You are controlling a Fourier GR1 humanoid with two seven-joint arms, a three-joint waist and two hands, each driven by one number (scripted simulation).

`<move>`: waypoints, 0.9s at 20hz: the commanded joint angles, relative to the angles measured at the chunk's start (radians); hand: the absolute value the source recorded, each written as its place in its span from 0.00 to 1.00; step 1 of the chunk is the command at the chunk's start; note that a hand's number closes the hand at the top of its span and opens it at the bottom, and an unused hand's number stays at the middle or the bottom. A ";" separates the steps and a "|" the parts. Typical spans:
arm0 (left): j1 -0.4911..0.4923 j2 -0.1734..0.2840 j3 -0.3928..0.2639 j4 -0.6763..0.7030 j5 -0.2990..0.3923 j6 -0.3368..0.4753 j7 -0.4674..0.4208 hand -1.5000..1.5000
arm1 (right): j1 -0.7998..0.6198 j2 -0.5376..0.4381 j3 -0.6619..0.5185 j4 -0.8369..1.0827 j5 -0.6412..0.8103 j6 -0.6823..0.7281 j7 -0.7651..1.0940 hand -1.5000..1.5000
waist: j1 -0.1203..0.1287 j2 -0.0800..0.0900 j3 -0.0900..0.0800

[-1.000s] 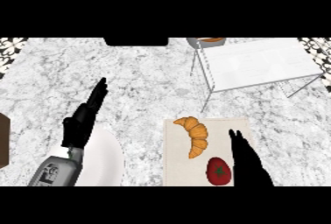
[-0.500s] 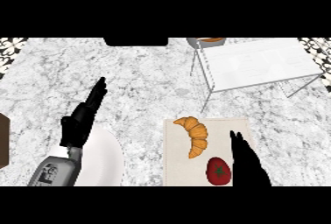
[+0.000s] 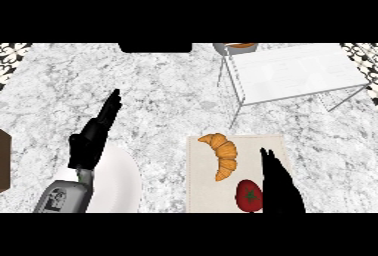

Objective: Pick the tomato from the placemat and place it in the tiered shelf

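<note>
Right hand (image 3: 279,185), fingers straight, sits just beside the round red tomato (image 3: 249,195) on the beige rectangular placemat (image 3: 203,190); left hand (image 3: 94,135) rests open

We note the tomato (image 3: 249,195) is cut at its lower side by the view's bottom edge, and its right flank is covered by the right hand (image 3: 278,187). That hand's palm and wrist run out of view below, so we see only its dark fingers. The placemat (image 3: 203,175) is cropped along its near edge, and its right part lies under the hand. The white plate (image 3: 122,182) is partly hidden by the left forearm and cut off below. The tiered shelf (image 3: 295,72) shows its top and its legs down to the counter. A brown object (image 3: 4,160) leaves the left edge; we cannot identify it. A bowl-like item (image 3: 238,48) at the top is cropped.
</note>
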 commanded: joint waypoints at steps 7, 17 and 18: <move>-0.022 -0.012 0.063 -0.009 -0.007 -0.050 0.009 0.50 | 0.016 0.010 -0.005 0.121 -0.004 -0.063 -0.062 0.00 | 0.000 0.000 0.000; -0.024 -0.019 0.091 0.018 -0.019 -0.088 0.012 0.50 | -0.017 -0.021 0.036 0.163 0.075 -0.055 -0.102 1.00 | 0.000 0.000 0.000; 0.016 -0.040 0.058 -0.052 -0.048 -0.057 0.039 0.50 | 0.061 -0.037 0.081 0.144 0.098 -0.120 -0.120 1.00 | 0.000 -0.001 0.000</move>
